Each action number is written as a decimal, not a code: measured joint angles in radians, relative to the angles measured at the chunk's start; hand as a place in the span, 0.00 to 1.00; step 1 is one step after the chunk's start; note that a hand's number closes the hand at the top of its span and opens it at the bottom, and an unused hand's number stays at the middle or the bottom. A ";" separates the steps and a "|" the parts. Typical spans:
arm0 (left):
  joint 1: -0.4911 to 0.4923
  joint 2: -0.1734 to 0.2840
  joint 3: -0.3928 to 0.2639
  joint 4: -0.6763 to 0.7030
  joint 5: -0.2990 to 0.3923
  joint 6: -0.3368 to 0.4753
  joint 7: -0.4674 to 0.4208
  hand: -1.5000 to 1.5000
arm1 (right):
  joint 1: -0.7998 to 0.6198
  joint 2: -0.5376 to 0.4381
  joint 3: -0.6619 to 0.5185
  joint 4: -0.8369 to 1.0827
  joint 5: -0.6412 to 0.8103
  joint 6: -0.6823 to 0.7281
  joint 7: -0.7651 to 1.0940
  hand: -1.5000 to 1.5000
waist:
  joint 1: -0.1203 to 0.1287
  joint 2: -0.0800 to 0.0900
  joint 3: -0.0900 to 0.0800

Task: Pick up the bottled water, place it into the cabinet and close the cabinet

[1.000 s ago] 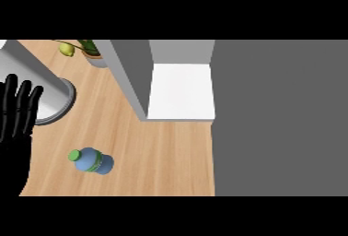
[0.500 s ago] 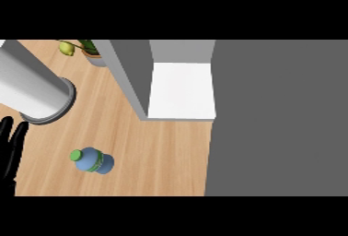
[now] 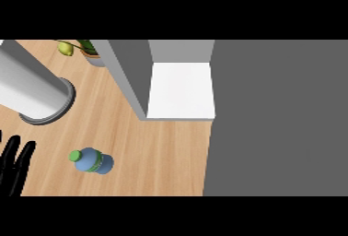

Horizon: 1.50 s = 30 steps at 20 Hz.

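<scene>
Water bottle sits on the wooden bench, seen almost from above; green cap toward the left, blue body trailing right and slightly down, so its long axis tilts that way in view. Left hand at the left edge, fingers straight and spread upward, holding nothing, apart from the bottle. Cabinet open, white shelf showing, well up-right of the bottle. Grey cylinder upper left. Plant at top.
</scene>
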 measured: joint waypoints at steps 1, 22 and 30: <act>0.003 -0.001 -0.011 -0.002 -0.005 0.009 0.011 0.00 | 0.008 -0.003 0.009 -0.010 0.004 0.001 0.009 0.00 | -0.001 0.000 0.000; 0.043 0.045 -0.148 -0.001 -0.069 0.141 0.035 0.00 | -0.072 -0.006 0.085 -0.036 0.037 -0.094 0.134 0.00 | -0.005 -0.001 0.000; 0.017 0.054 -0.138 0.017 -0.094 0.173 0.001 0.00 | -0.090 -0.014 0.104 -0.036 0.045 -0.124 0.147 0.00 | -0.007 0.001 0.000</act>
